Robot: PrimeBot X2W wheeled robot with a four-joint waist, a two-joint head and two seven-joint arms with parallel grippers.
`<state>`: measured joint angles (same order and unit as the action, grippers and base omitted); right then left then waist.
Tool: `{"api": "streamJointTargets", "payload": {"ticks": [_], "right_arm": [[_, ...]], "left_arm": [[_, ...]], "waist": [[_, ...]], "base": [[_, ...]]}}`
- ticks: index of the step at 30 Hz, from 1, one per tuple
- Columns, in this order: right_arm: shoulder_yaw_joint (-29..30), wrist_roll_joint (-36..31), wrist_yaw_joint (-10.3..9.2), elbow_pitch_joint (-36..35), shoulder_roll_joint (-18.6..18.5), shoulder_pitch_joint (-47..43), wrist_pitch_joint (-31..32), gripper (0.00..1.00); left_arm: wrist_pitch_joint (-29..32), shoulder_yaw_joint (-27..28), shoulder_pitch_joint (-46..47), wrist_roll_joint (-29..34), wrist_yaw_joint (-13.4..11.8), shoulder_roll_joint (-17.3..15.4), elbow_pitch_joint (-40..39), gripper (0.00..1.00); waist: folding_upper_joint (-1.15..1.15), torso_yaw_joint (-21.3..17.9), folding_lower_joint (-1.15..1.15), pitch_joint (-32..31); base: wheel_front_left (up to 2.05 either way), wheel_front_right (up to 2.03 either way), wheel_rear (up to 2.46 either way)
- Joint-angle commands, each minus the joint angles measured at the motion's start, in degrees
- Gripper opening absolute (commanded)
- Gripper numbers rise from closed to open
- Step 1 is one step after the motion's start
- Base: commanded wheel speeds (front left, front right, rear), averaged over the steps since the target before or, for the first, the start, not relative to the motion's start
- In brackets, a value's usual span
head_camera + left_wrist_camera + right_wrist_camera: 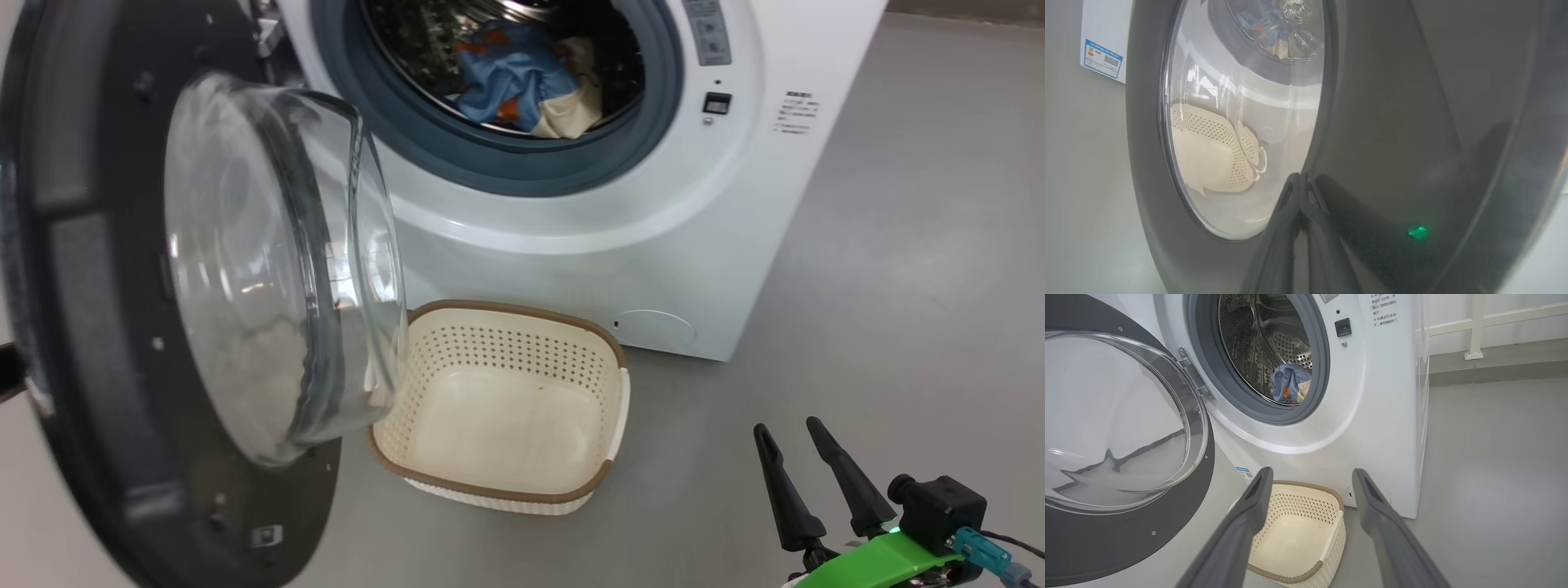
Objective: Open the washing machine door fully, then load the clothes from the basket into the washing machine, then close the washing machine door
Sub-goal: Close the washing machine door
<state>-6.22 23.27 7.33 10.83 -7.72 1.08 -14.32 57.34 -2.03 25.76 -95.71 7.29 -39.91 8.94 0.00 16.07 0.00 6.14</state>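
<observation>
At far left the washing machine door (98,327) stands wide open, its glass bowl bulging toward the drum. The left gripper (1301,179) is clenched, fingertips together against the door's glossy outer face just beside the glass. In the centre, the clothes (514,82) lie inside the drum of the washing machine (653,245). Below, the basket (506,310) sits on the grey floor (898,286). At lower right the right gripper (787,426) is released, fingers spread, grasping nothing.
</observation>
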Motion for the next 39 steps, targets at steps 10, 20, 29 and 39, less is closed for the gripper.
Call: {"api": "streamJointTargets", "payload": {"ticks": [10,20,29,39], "right_arm": [[-0.37,-0.83,0.16,-1.89,0.40,0.46,-0.68,1.00],[0.13,-1.14,0.16,-2.46,1.35,1.77,-0.68,1.00],[0.04,-1.23,0.16,-2.66,2.10,2.35,-0.68,1.00],[0.60,-1.37,0.16,-2.67,2.46,2.40,-0.68,1.00]], "left_arm": [[1.55,1.56,3.51,-2.32,0.20,1.93,-7.20,0.00],[-1.10,-1.06,9.78,1.19,0.20,7.63,-6.06,0.00],[-4.39,-1.37,15.54,3.86,0.20,10.96,-2.33,0.00],[-5.93,-1.70,17.59,5.70,0.20,12.08,0.43,0.00]], "waist": [[0.00,-5.25,0.00,0.31],[0.00,-11.07,0.00,1.92],[0.00,-14.98,0.00,3.18],[0.00,-15.98,0.00,3.11]], "base": [[0.00,0.00,0.00],[0.00,0.00,0.00],[0.00,0.00,0.00],[0.00,0.00,0.00]]}}
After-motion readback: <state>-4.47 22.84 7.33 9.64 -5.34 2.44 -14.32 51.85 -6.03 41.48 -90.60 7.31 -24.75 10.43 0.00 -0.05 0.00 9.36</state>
